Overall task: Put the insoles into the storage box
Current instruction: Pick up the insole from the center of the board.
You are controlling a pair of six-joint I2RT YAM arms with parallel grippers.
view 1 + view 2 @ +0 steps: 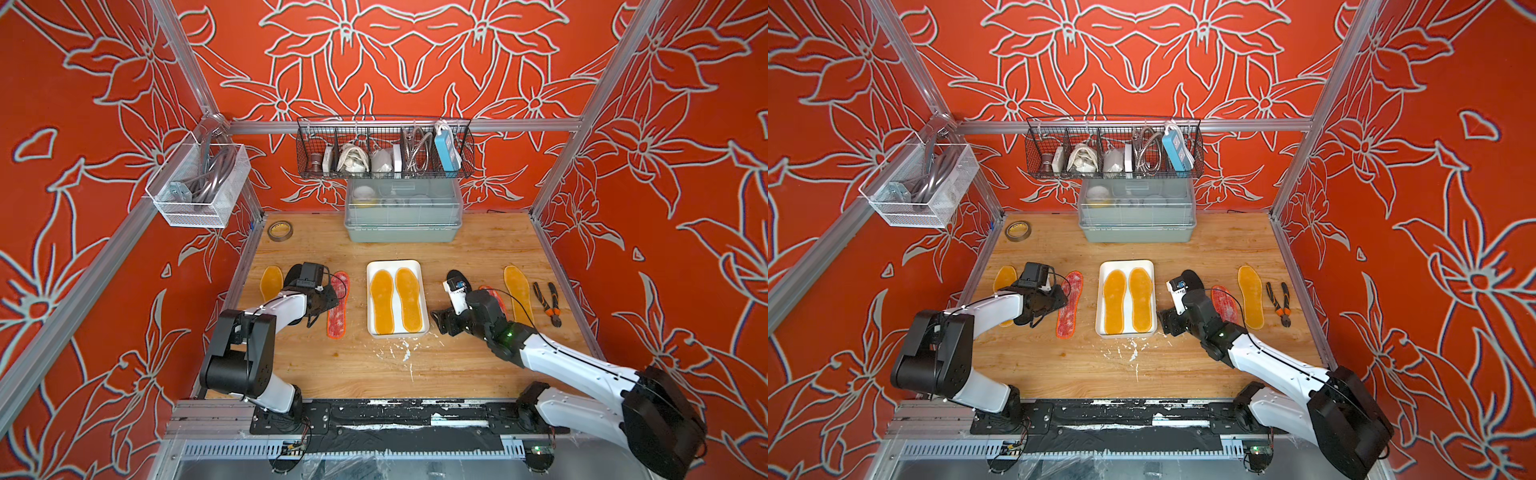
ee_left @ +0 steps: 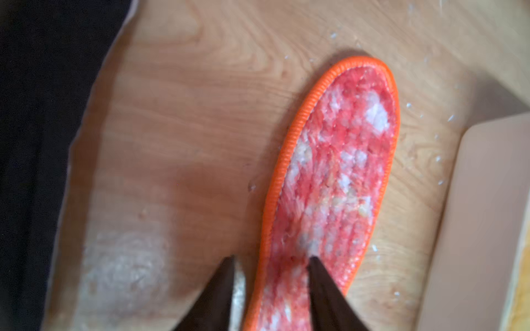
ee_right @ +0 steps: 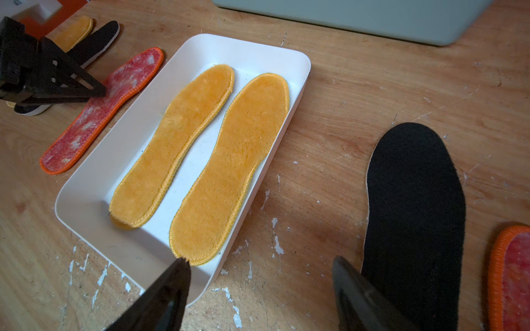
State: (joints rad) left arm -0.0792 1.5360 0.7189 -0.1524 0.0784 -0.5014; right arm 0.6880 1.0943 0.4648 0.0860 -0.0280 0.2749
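- The box (image 1: 394, 263) sits mid-table with its long side running away from the arms. 2 yellow insoles (image 1: 382, 301) lie flat in it side by side and cover most of its floor.
- The other 6 insoles lie on the table (image 1: 353, 374), 3 on each side of the box.
- The left red insole (image 1: 337, 322) lies flat just beside the box on its left.
- The left gripper (image 2: 272, 258) is down at that insole with its fingers partly open. The tips stand astride the orange edge, 1 over the red face and 1 over bare wood, and the insole lies flat.
- Further left is the left black insole (image 3: 97, 43), mostly hidden under the left wrist in both top views. Beyond it the left yellow insole (image 1: 271, 282) lies near the table's edge.
- The right gripper (image 3: 261, 259) hangs over bare wood between the box's near corner and the right black insole (image 3: 415, 200). Its fingers are wide apart and hold nothing.
- Past that lies the right red insole (image 3: 513, 272), partly under the right arm in both top views, then the right yellow insole (image 1: 518, 295).
- Pliers (image 1: 547, 303) lie just beside that yellow insole, at the far right.
- A bin (image 1: 403, 235) stands at the back wall behind the box, and a tape roll (image 1: 279, 230) lies in the back left corner.
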